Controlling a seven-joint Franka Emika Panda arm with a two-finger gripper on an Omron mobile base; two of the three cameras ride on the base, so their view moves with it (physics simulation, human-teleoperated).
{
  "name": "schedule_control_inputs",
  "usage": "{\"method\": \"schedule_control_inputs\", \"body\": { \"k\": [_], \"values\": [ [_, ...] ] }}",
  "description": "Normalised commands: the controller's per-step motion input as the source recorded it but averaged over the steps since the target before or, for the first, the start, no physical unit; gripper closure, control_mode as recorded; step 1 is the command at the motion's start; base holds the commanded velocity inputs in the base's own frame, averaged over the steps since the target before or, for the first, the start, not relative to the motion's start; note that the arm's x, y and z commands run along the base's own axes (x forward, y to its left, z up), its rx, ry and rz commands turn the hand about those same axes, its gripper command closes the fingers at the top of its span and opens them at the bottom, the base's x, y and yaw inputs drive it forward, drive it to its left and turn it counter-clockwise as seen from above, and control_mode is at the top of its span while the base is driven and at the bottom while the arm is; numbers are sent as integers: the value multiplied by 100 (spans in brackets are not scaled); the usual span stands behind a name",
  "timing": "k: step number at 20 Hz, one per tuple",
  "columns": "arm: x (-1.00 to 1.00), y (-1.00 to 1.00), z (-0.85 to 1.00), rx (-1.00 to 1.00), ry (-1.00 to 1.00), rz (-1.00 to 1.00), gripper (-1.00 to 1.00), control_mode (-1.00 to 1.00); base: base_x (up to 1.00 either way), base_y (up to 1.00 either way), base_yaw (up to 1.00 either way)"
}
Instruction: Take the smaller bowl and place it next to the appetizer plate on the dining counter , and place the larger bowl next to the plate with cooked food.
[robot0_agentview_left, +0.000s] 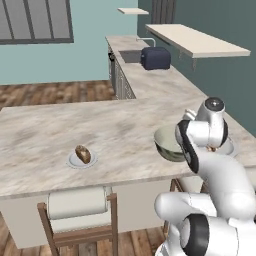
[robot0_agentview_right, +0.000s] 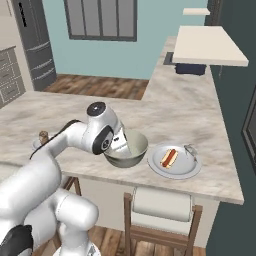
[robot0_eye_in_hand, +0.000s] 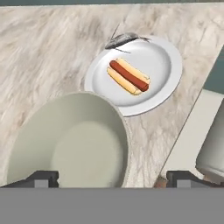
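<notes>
Marble island, bowl beside the hot dog plate

Grey-green outside and cream inside, the bowl (robot0_eye_in_hand: 70, 140) sits upright on the island (robot0_agentview_left: 45, 140), just beside the plate (robot0_eye_in_hand: 164, 65) that holds a hot dog (robot0_eye_in_hand: 129, 76). The gripper (robot0_eye_in_hand: 111, 177) hangs over the bowl's near rim with its jaws spread wide, one fingertip on each side, grasping nothing. Further along the island sits a small plate (robot0_agentview_left: 75, 162) with a brown pastry. A stool (robot0_agentview_right: 162, 210) stands below the edge.

The larger bowl (robot0_agentview_right: 127, 149), grey-green outside, cream inside, stands upright on the dining counter (robot0_agentview_right: 200, 117), near its front edge.
</notes>
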Motion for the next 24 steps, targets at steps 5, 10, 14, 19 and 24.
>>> {"method": "schedule_control_inputs", "body": {
  "k": [5,10,14,19,24],
  "values": [
    [-58,83,80,-7,4,11,-100,-100,0,0,0],
    [-26,53,98,-3,0,24,-100,-100,0,0,0],
    [-31,28,75,-9,1,42,-100,-100,0,0,0],
    [-67,31,44,-21,6,38,-100,-100,0,0,0],
    [-42,37,-5,-33,3,38,-100,-100,0,0,0]
  ]
}}
